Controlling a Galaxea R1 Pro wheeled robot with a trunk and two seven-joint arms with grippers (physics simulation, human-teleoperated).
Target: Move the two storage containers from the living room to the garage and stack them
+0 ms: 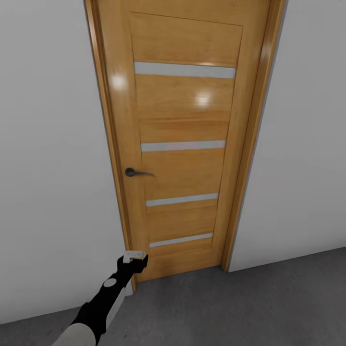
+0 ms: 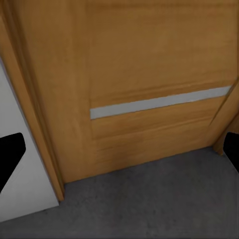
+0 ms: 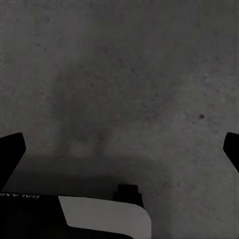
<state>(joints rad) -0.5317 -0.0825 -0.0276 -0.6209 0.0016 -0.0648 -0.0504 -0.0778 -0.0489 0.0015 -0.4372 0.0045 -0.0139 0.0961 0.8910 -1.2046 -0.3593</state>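
Ahead, closed wooden door (image 1: 185, 144).

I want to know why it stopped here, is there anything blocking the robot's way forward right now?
Yes. A closed wooden door stands directly ahead, shut in its frame, its handle untouched. The left hand is held out low near the door's bottom corner, open and empty. The right hand points at grey floor.

Right wrist view: rough dark-grey concrete floor (image 3: 129, 74), speckled, with one small dark spot. Right claw (image 3: 119, 149) wide open; black fingertips (image 3: 10, 154) at opposite edges of frame, nothing between them. Faint shadow across floor under the claw. Below, part of robot body (image 3: 107, 219): white panel on black housing, small black block on top, partial "GALAX" lettering at its edge.
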